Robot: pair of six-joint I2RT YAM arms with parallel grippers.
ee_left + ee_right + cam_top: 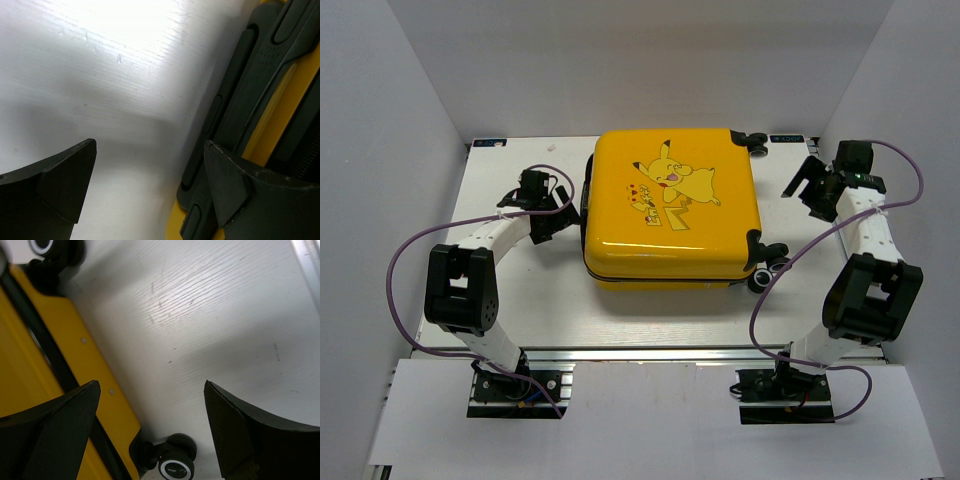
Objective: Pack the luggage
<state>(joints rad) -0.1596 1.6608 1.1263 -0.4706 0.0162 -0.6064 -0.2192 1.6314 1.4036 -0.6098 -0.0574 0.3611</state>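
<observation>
Squarely mid-table (520, 300): luggage (670, 205), yellow shell shut, cartoon face up, lying flat. Black wheels (175, 467) along its right edge, black handle (240, 100) along its left. No gap at the seam from above. Nothing loose to pack anywhere in view.

On the handle side, left gripper (560, 212), low to the table and just beside the shell. Fingers (60, 185) spread wide, holding nothing. One fingertip close against the handle in the wrist view; contact or not, cannot tell.

On the wheel side, right gripper (808, 190), a little apart from the shell, likewise spread wide and empty, looking down on two wheels and the dark seam line.

Step in hand, as a judgement: either lining up to open the shell or the last of a closing. Cannot say which from this alone.

If opening: calls for a hold on the lid edge or a zip pull (none visible), with the other arm bracing the lower half against sliding.

Room: broad open strip of table between the case's near edge and the arm bases. Narrow bands left and right, both taken up by the arms. Far edge of the case close to the back of the table. White walls (400, 120) hemming in both sides. Little spare room for a swung-open lid, hinge side unknown.
</observation>
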